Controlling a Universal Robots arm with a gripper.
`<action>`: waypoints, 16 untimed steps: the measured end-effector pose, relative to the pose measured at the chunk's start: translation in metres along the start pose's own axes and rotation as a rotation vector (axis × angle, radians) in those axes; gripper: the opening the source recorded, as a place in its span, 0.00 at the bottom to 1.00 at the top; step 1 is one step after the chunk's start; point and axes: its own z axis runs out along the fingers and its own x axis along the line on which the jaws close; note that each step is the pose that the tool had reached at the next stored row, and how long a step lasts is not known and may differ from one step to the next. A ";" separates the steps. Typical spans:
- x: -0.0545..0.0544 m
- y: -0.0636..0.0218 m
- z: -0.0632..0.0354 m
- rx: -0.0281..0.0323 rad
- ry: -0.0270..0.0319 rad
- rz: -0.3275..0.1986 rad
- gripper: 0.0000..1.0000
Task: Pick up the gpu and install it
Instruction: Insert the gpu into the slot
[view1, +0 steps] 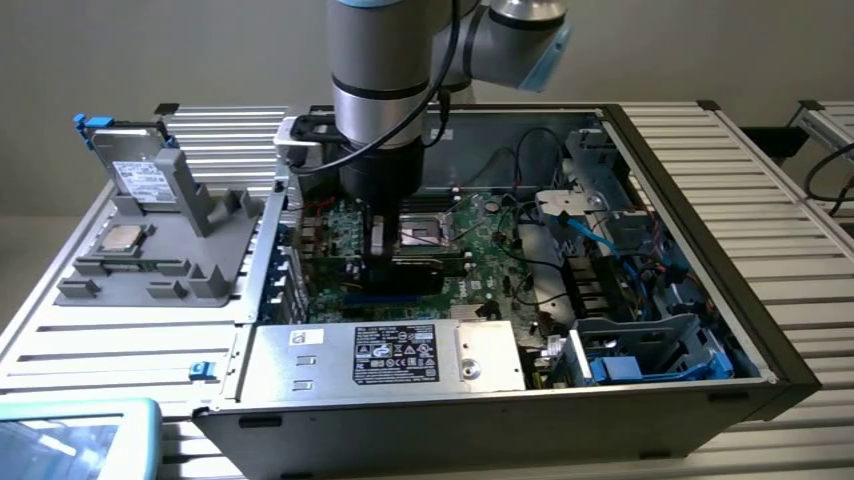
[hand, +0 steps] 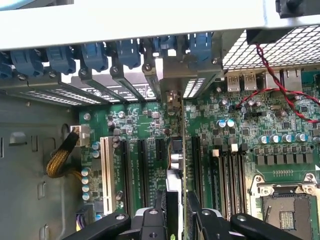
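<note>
My gripper (view1: 398, 255) reaches down into the open computer case (view1: 694, 250), low over the green motherboard (view1: 501, 265). In the wrist view the gpu (hand: 178, 165) appears edge-on, a thin green board with a black face. It stands upright over the expansion slots, and its silver bracket end (hand: 172, 100) is close to the rear slot openings. The gripper (hand: 181, 210) is shut on the card's near edge, with one black finger (hand: 167, 205) on each side. I cannot tell whether the card's connector is seated in a slot.
A grey parts holder (view1: 174, 265) stands at the exterior view's left with a silver drive (view1: 140, 170) upright in it. A silver labelled panel covers the left part of the case's near side. Blue slot latches (hand: 125, 52), a white slot (hand: 106, 170), memory slots (hand: 225, 165) and red cables (hand: 280, 90) surround the card.
</note>
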 end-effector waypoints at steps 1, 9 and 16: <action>0.000 0.0011 0.0004 0.0003 -0.0001 0.000 0.27; 0.000 0.0050 0.0014 0.0002 -0.0001 0.000 0.27; 0.000 0.0013 -0.0014 -0.0037 -0.0007 0.000 0.27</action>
